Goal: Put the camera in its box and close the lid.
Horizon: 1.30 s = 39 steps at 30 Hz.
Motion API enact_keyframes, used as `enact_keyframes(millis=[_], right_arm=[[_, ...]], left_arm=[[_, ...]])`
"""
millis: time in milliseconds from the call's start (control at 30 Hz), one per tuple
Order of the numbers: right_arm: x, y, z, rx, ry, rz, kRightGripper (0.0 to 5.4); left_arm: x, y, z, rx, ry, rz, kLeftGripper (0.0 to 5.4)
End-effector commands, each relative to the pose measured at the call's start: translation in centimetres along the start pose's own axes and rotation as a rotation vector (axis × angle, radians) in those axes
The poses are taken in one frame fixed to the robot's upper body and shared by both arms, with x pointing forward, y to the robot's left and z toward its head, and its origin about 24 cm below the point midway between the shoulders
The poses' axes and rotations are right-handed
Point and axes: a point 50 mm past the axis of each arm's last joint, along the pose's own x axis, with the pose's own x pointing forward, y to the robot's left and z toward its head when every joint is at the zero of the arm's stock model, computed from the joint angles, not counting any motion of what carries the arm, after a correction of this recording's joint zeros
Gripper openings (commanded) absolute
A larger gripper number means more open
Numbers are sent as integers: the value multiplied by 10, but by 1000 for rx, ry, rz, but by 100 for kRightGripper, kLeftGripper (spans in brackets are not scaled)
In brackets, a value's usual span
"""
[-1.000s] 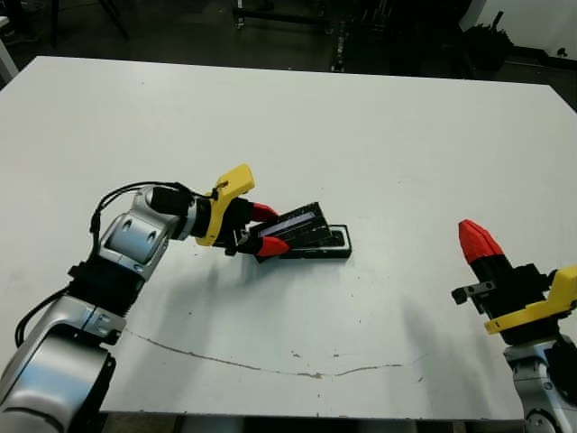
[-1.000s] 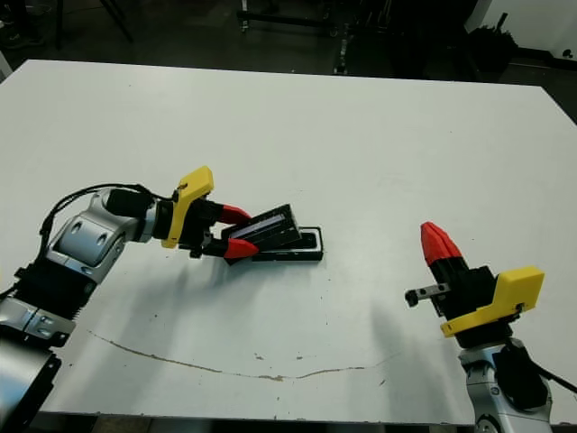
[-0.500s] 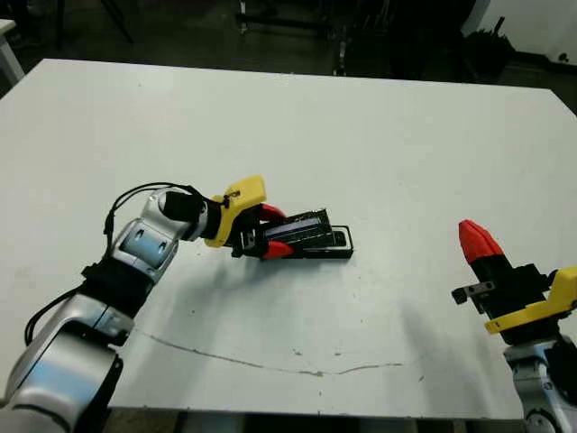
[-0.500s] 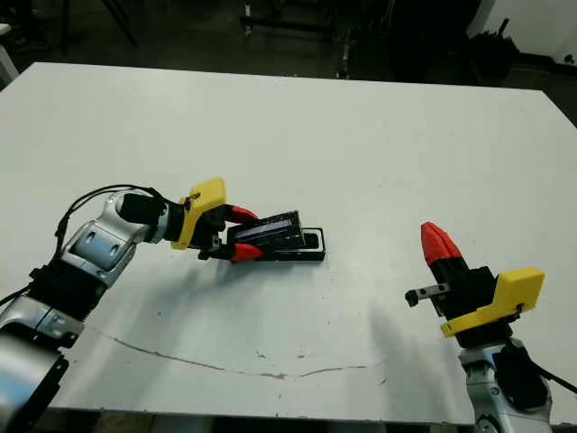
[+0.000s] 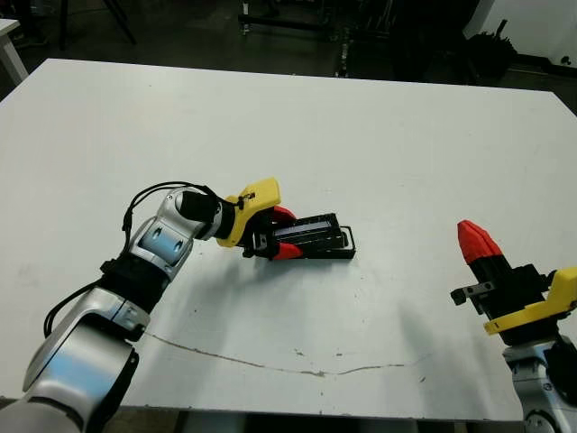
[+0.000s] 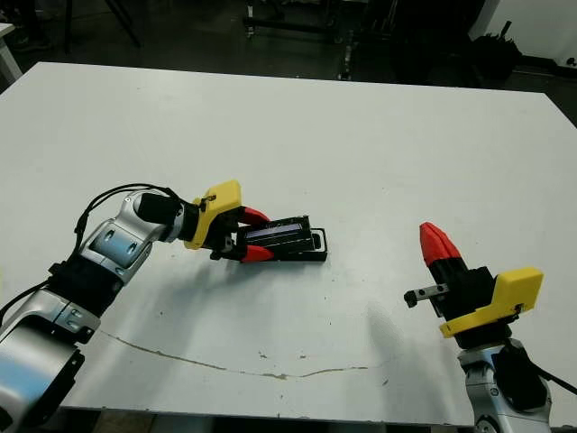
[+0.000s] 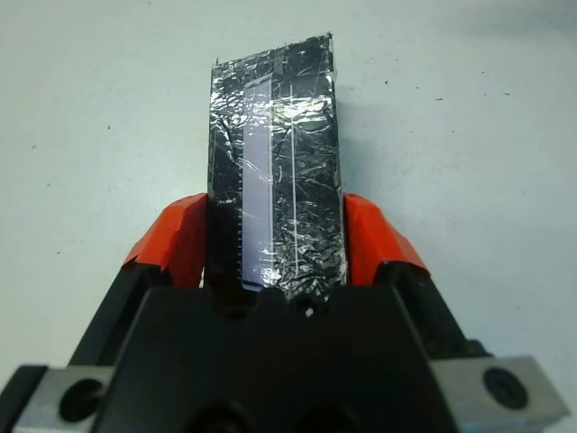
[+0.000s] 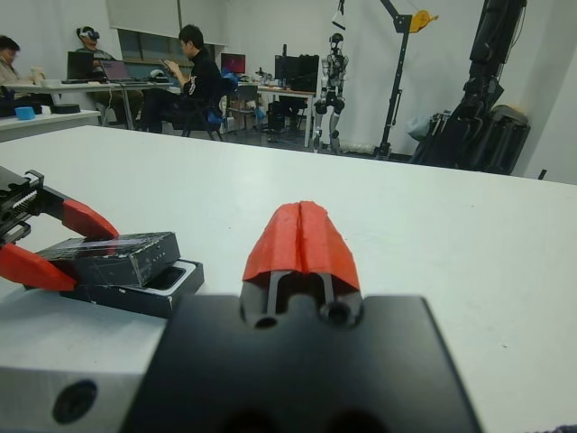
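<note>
Over box [image 5: 338,245], L claw [image 5: 279,233] gripping lid [image 7: 275,189], R claw [image 8: 301,236] closed, no legible writing.

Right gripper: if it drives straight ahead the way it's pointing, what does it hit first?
Probably nothing: the shut right gripper aims up across bare white table; the crinkly black lid and black-walled box sit off-line, though depth is unclear.

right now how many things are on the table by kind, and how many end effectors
lid: 1
box: 1
camera: 1, lying in the box
end effectors: 2, left and right
total: 5
</note>
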Motion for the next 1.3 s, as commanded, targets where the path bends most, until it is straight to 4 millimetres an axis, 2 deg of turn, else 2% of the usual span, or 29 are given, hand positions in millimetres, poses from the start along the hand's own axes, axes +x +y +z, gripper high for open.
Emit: enact_keyframes(millis=[33,533,1300], right_arm=[[-2,-2,-1,-5,11,-13,0],[-1,-4,1,-22,4,-25,0],[-2,-6,2,-9,4,-24,0]], left_arm=[[30,-20,-4,-32,0,-111,312],[68,-35,8,-24,9,-193,312],[97,-49,9,42,11,-252,312]])
